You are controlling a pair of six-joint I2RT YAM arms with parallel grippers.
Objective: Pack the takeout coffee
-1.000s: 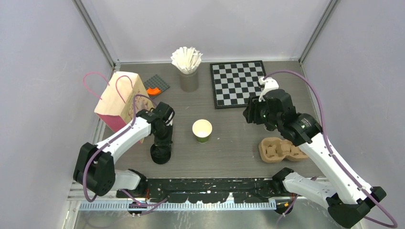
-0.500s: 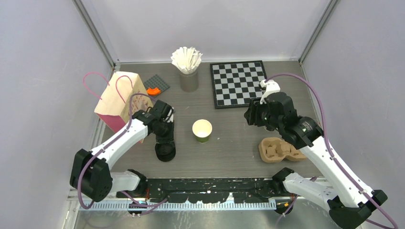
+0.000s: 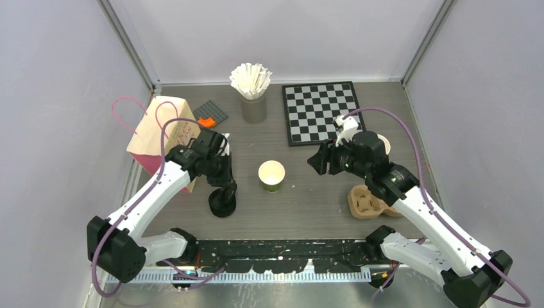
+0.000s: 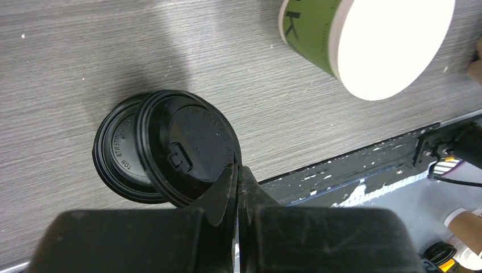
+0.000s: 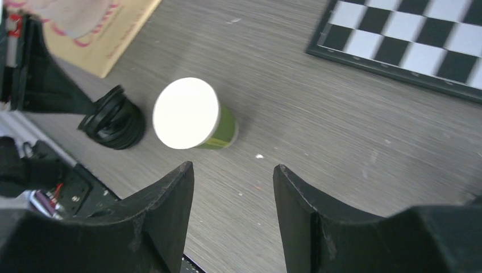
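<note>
Top external view: the takeout coffee cup (image 3: 271, 175) is seen standing upright and uncovered near the middle of the table (image 3: 308, 212), between the two arms, with its white inside exposed and apparently empty. It is judged to be light and easily tipped. Its thin paper wall would be dented by a hard squeeze, so it is best taken lightly across the olive-green wall just under the rolled rim, where the paper is stiffest. The black lid (image 4: 187, 145) is thin moulded plastic, glossy and ridged, with a raised ring and a small sip tab. It is judged slippery and springy, and is best held by its edge. The left gripper (image 4: 236, 170) is closed, and the near rim of that lid is pinched between its fingers. The lid lies skewed over a second lid (image 4: 113, 152) resting on the wood-grained surface, to the cup's left. The right gripper (image 5: 233, 168) is held with its jaws apart and nothing between them, pointed at the cup but well apart from it. A cream paper bag (image 3: 160, 131) with pink handles is stood at the left edge, and a brown pulp carrier (image 3: 362, 202), rough and fibrous, is partly hidden under the right arm.
</note>
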